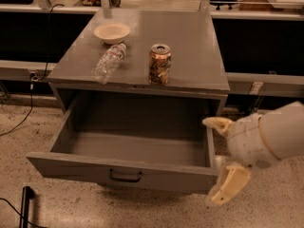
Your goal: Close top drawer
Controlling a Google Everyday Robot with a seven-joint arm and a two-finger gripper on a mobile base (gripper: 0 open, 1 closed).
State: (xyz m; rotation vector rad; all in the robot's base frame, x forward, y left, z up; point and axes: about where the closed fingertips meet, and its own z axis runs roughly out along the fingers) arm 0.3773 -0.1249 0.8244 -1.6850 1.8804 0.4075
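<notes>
Gripper [222, 158] spread at R corner of pulled-out gray top drawer [95, 167].

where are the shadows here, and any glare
Camera view: deepest shadow at the back of the open gray top drawer; sheen on the rim of the upright patterned can; the cream gripper, open by the drawer's right front corner, is brightly lit.

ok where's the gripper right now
In the camera view's lower right, the gripper is beside the right front corner of the open top drawer. Its fingers are spread apart, one by the drawer's right wall and one by its front panel.
</notes>
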